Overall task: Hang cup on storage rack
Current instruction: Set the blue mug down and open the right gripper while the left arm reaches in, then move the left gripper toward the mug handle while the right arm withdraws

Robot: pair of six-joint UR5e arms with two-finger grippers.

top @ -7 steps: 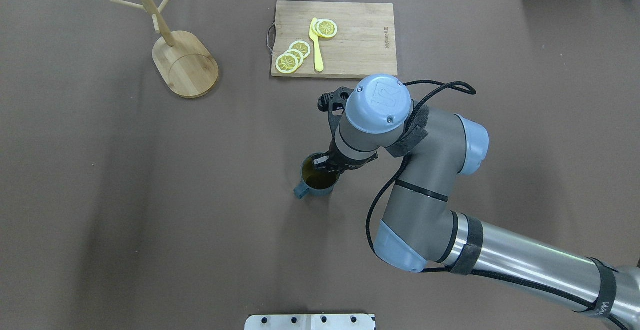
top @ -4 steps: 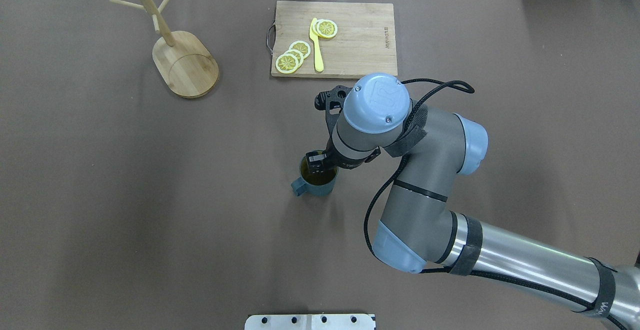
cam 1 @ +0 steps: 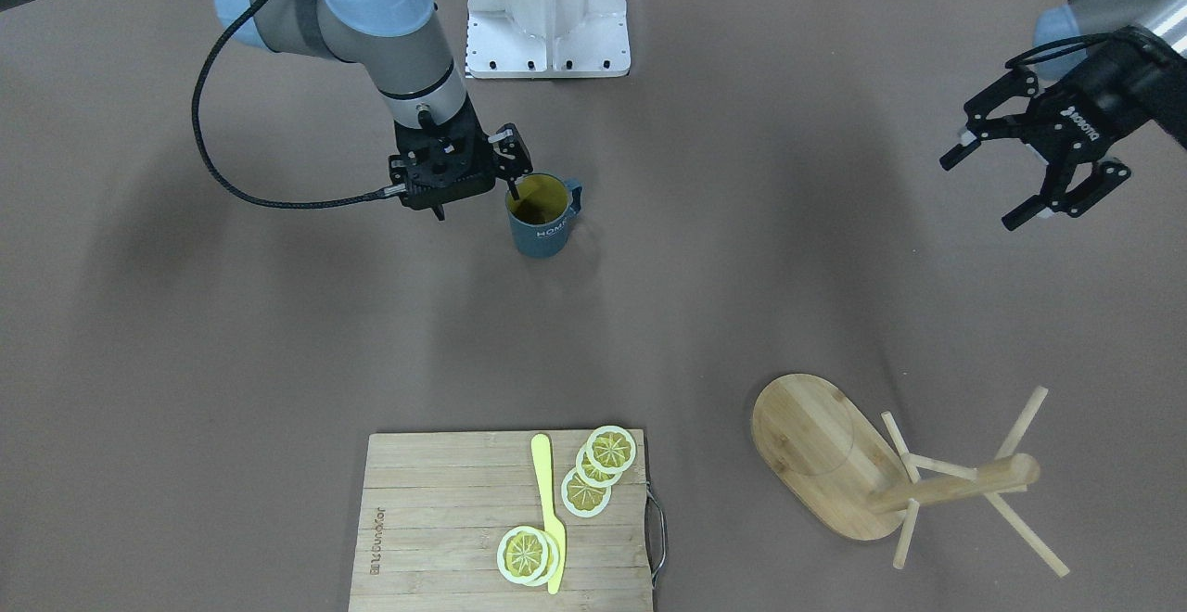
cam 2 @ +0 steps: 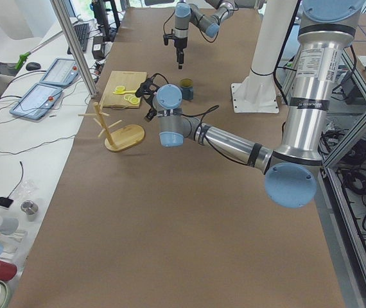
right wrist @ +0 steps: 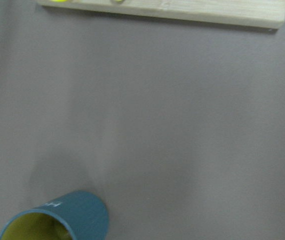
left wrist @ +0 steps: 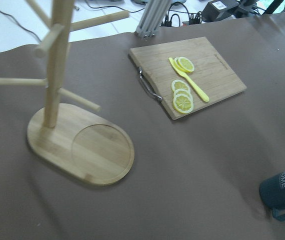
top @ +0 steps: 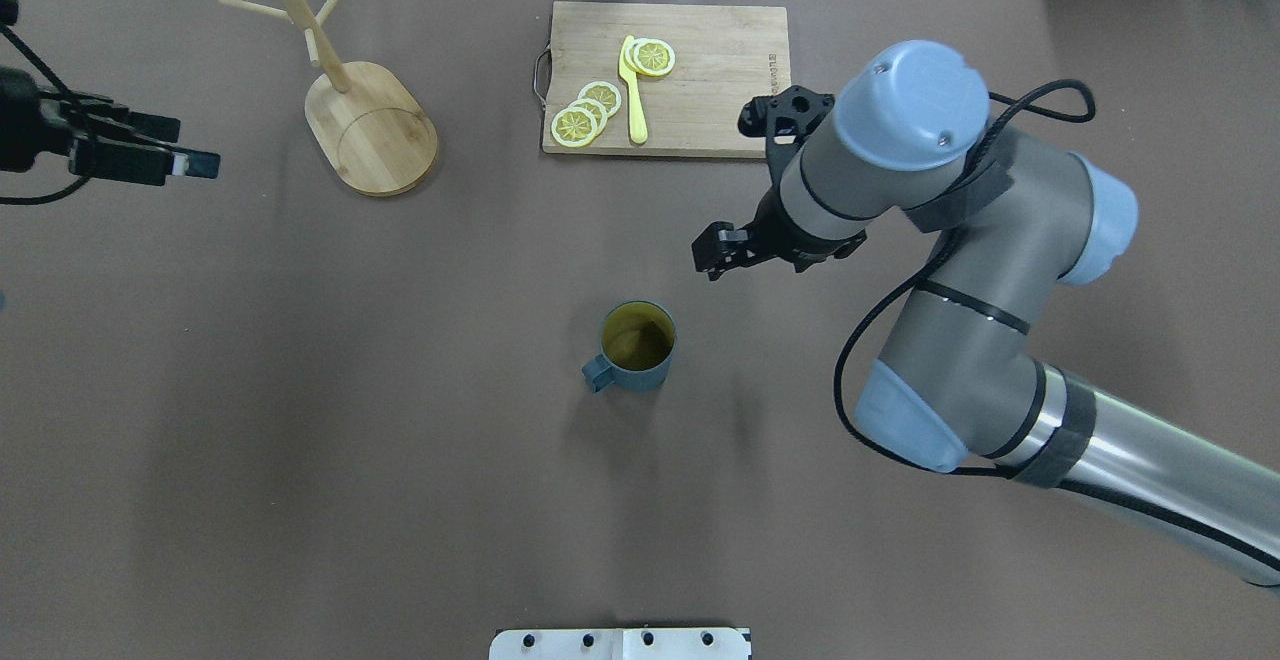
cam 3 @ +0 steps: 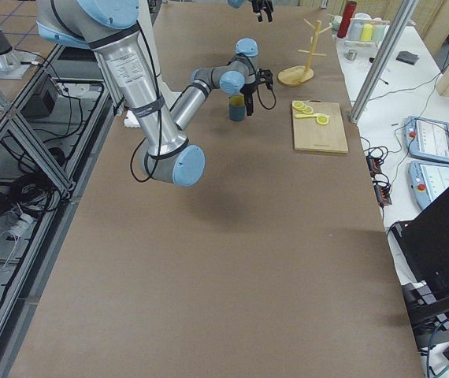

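Clock directions are read on the overhead view. The cup (top: 637, 345) stands upright in the middle of the table (top: 300, 460), mouth up, so its long axis is vertical. Its handle (top: 597, 376) sticks out at about 8 o'clock.

Your right claw (top: 708, 258) is the nearer one. The cup sits at about 7 o'clock from it, near but apart, with bare table between them. Its fingers are spread and hold nothing.

Your left claw (top: 180, 148) is out at the 9 o'clock edge, fingers wide, empty. The cup lies at about 4 o'clock from it, well apart.

The rack (top: 372, 130) stands at about 10 o'clock from the cup, well apart, and at about 3 o'clock from the left claw. So left is nearer the rack and right is nearer the cup.

My read: the handle points away from the right claw. A rim grip from that side looks simplest and leaves the handle free for a peg.

Hard to see:
- **Right claw height:** the front view puts one right finger over the cup rim, but overhead shows a gap, so I take that as parallax. I can't tell how high the claw is above the table.
- **Right wrist view:** blurred, with the cup cut off at the bottom edge and no fingers in frame.
- **Left wrist view:** clips the cup at the right edge and the rack top at the upper edge.
- **Overhead view:** also crops the rack top, so the upper pegs are unclear there.

The cutting board (top: 720, 90) with lemon slices (top: 585, 112) sits at about 12 o'clock from the cup, off the line to the rack.
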